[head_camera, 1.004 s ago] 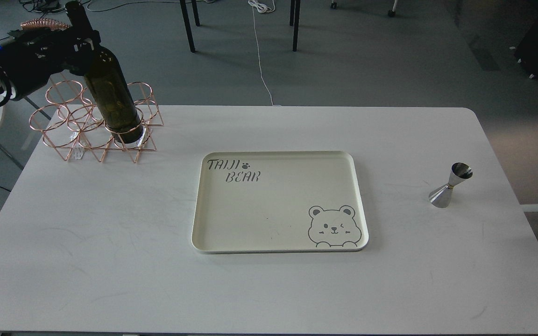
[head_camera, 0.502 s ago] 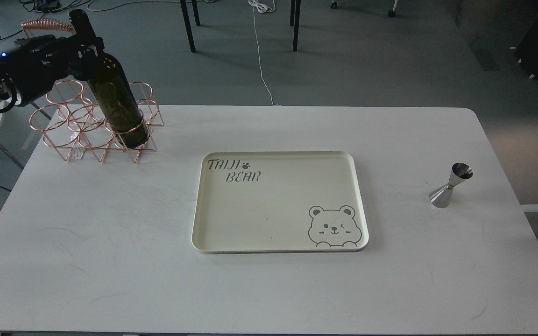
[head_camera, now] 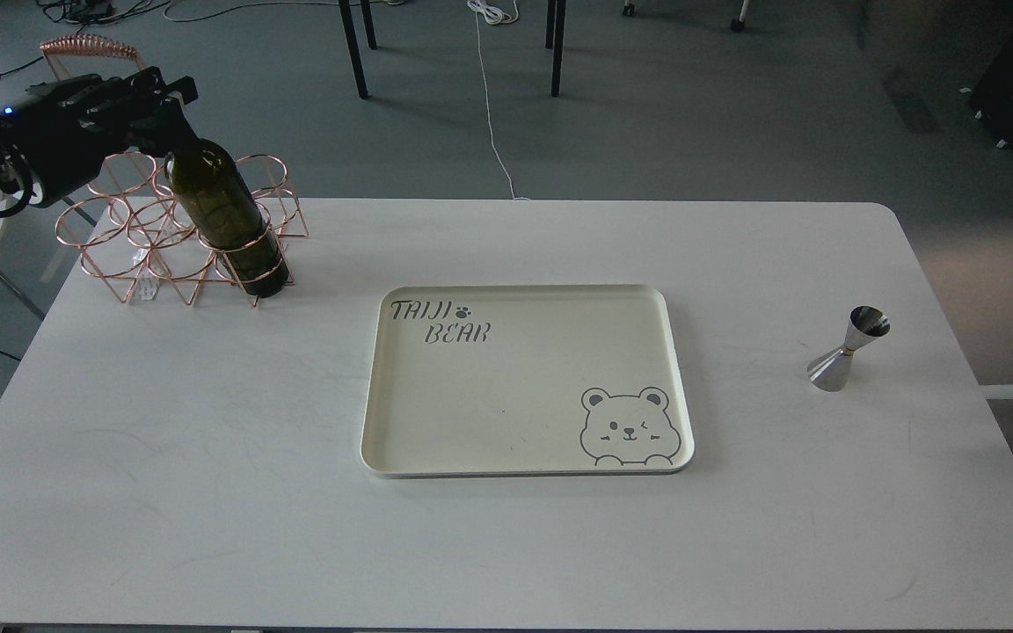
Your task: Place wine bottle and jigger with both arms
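Observation:
The dark olive-green wine bottle [head_camera: 218, 214] stands tilted in the front right ring of a copper wire rack [head_camera: 120, 230] at the table's far left. My left gripper [head_camera: 162, 98] comes in from the left and is opening around the bottle's neck, hiding most of it. The silver jigger [head_camera: 849, 349] stands upright and alone on the table near the right edge. My right arm and gripper are out of view.
A cream tray [head_camera: 471, 413] with a bear drawing lies empty in the middle of the white table [head_camera: 207, 492]. Chair and table legs and cables are on the floor beyond the far edge.
My left gripper has come down and a little to the right with the bottle, and the bottle's base has sunk deeper into the rack's front right ring. The jigger has not moved.

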You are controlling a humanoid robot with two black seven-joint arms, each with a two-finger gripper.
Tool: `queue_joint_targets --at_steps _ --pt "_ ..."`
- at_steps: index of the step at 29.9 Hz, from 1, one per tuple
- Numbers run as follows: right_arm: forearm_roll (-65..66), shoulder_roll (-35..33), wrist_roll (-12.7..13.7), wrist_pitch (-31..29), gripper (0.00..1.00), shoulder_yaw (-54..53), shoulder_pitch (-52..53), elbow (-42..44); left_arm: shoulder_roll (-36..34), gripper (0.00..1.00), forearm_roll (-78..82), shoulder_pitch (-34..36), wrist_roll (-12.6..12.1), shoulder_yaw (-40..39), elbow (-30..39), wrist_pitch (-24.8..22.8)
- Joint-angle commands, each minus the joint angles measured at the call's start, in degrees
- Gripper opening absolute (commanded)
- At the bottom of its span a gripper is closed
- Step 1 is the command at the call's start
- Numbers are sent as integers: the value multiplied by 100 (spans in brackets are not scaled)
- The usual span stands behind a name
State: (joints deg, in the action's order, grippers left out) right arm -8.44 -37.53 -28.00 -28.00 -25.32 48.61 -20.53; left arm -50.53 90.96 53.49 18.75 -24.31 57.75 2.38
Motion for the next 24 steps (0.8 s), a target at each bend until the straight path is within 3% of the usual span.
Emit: queue_joint_targets --at_steps 1,10,20,24 --pt "0 0 0 0 99 -8 0 6 -1 91 -788 38 -12 22 0 -1" --pt "0 9 0 0 99 -61 61 -3 -80 97 -3484 65 5 -162 -167 105" --pt "0 52 0 0 99 -79 70 6 -186 98 -6290 30 84 -180 -185 17" --pt "-9 105 0 0 99 -105 43 -3 -151 98 -7528 3 286 -171 -316 -114"
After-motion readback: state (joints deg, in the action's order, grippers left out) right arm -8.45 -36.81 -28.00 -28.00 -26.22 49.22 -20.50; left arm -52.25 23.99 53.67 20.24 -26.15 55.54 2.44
